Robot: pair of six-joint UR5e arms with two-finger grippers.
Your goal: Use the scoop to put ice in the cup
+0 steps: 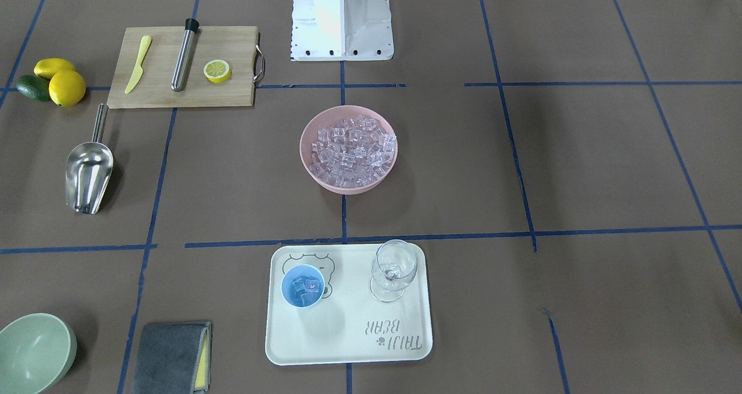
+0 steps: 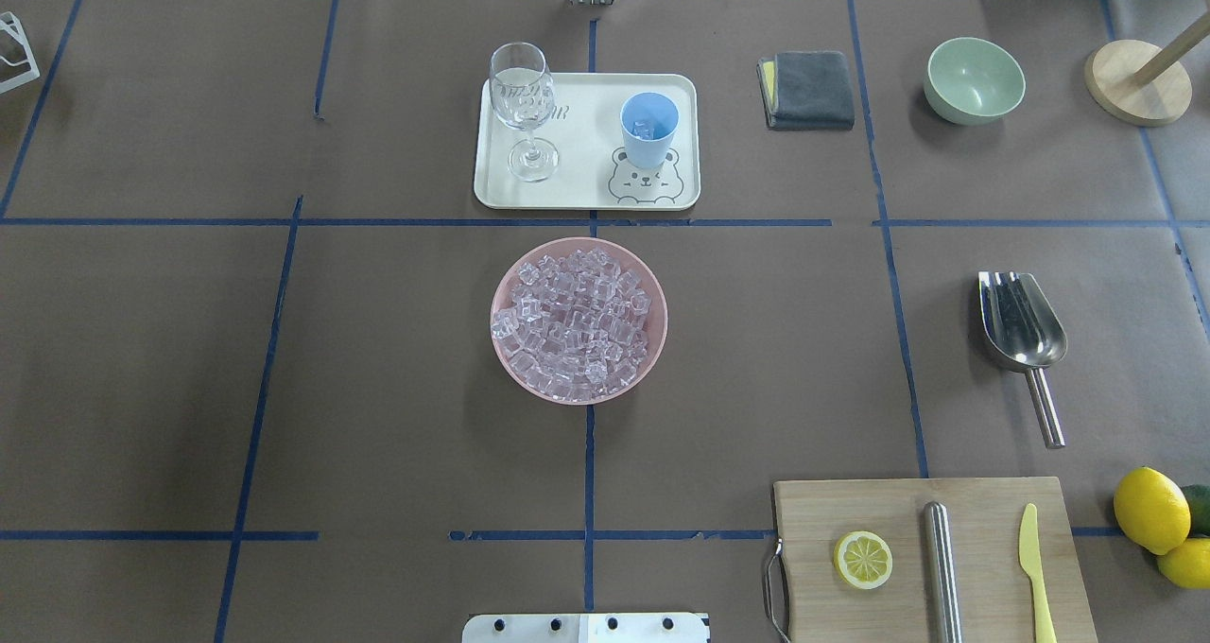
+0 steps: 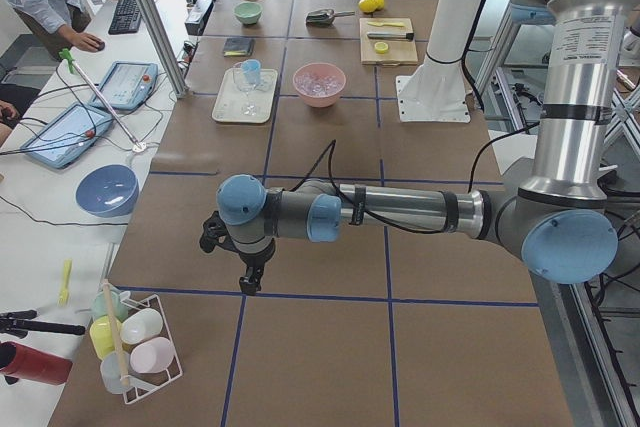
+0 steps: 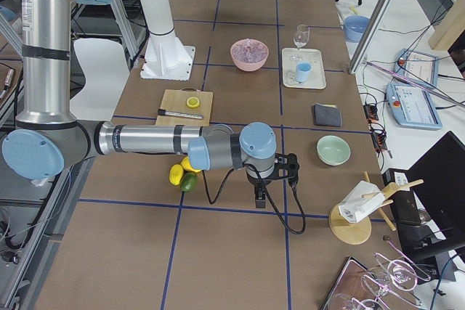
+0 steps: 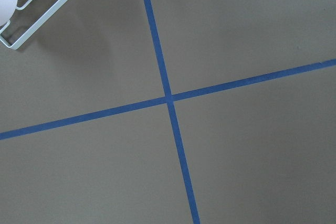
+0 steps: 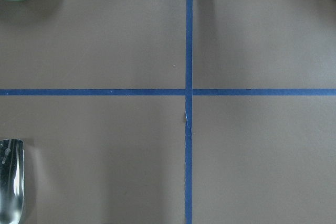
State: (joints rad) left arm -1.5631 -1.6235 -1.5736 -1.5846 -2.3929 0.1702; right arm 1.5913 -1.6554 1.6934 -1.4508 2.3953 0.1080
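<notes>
The steel scoop (image 1: 88, 174) lies empty on the table, also in the overhead view (image 2: 1023, 326), with its tip in the right wrist view (image 6: 10, 182). The light-blue cup (image 1: 303, 285) stands on the cream tray (image 1: 348, 347) and holds a few ice cubes (image 1: 307, 285). Most ice (image 2: 577, 321) fills the pink bowl (image 2: 501, 288). The left gripper (image 3: 245, 282) hangs far off at the table's left end. The right gripper (image 4: 260, 197) hangs at the right end, away from the scoop. Both are open.
A clear stemmed glass (image 1: 394, 269) stands on the tray beside the cup. A cutting board (image 1: 179, 92) holds a yellow knife, a steel cylinder and a lemon slice. Lemons (image 1: 61, 81), a green bowl (image 1: 32, 350), a grey cloth (image 1: 171, 356) and a wooden stand (image 2: 1139, 80) lie around.
</notes>
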